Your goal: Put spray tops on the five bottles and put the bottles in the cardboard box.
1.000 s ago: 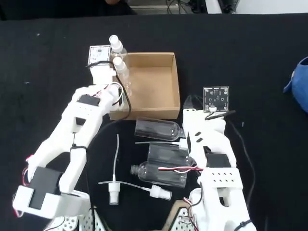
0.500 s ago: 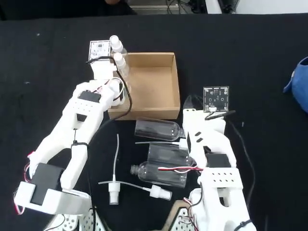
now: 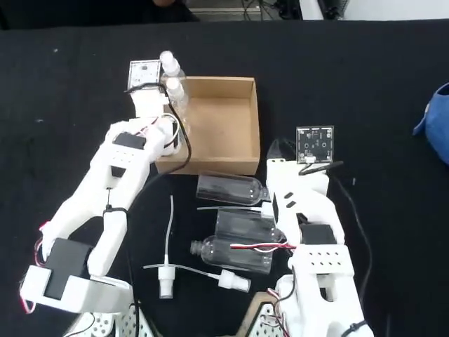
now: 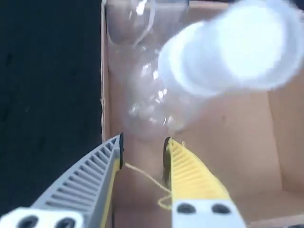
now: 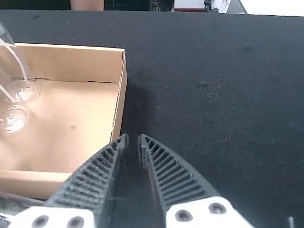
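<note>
Standing in box [image 4: 237, 156], bottle [image 4: 156, 109] just beyond left pincer [image 4: 142, 142]

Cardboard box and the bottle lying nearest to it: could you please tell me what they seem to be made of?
The cardboard box looks like plain brown paperboard, matte, with thin straight-cut walls. The bottle seems to be clear plastic, glossy: the black table shows through it and light glints on its wall, though glass cannot be ruled out.
</note>
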`<state>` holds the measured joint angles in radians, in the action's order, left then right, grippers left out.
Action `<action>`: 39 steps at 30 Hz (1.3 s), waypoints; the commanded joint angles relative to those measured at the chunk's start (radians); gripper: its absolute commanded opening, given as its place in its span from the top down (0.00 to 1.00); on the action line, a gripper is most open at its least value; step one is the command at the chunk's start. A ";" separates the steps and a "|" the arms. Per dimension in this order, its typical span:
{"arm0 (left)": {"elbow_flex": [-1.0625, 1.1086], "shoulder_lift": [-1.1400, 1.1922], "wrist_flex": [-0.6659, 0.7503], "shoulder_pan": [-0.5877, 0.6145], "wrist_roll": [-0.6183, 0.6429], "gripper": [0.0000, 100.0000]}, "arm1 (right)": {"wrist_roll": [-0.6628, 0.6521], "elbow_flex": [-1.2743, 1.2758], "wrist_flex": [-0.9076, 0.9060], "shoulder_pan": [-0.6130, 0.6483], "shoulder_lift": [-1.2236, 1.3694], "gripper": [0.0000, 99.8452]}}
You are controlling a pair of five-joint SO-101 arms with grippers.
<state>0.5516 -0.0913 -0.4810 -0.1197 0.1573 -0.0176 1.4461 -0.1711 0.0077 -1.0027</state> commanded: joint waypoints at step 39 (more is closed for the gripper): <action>-0.045 -0.011 -0.178 0.114 -0.094 0.97 | -0.008 -0.007 0.028 0.021 -0.010 0.98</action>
<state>0.5010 -0.0913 -0.6928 -0.0123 0.0698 -0.0176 1.4461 -0.1711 0.0077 -1.0027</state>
